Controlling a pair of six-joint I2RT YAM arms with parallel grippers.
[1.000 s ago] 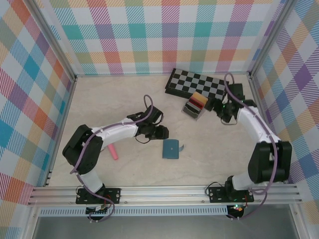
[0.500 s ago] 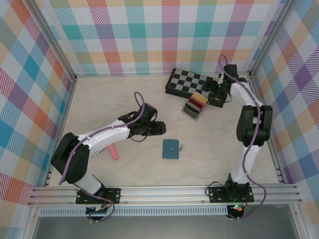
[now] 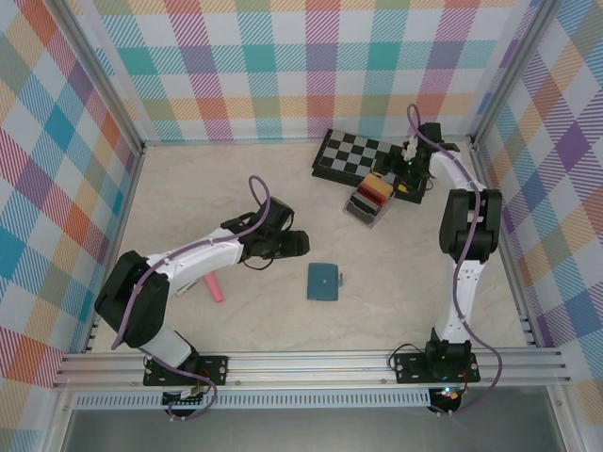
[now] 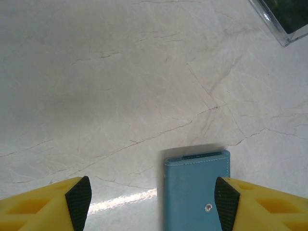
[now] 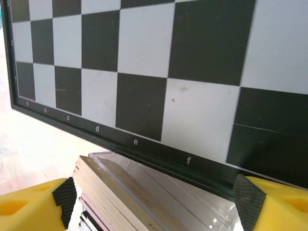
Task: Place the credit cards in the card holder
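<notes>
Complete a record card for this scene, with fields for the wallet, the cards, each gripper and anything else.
Card holder: teal-blue rectangular folding wallet, closed, flat on the pale table.
Cards: red, tan and dark plastic cards upright in a clear plastic tray at the near edge of the black-and-white chessboard.
Left gripper: open, near the wallet.
Right gripper: open, by the tray and chessboard edge.
Other: pink stick beside the left arm.

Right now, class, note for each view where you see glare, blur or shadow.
Top external: even light, only soft shadows on the table. Left wrist: a bright glare streak on the marble beside the card holder, whose far edge looks sharp. Right wrist: the chessboard squares and edge letters are sharp.
</notes>
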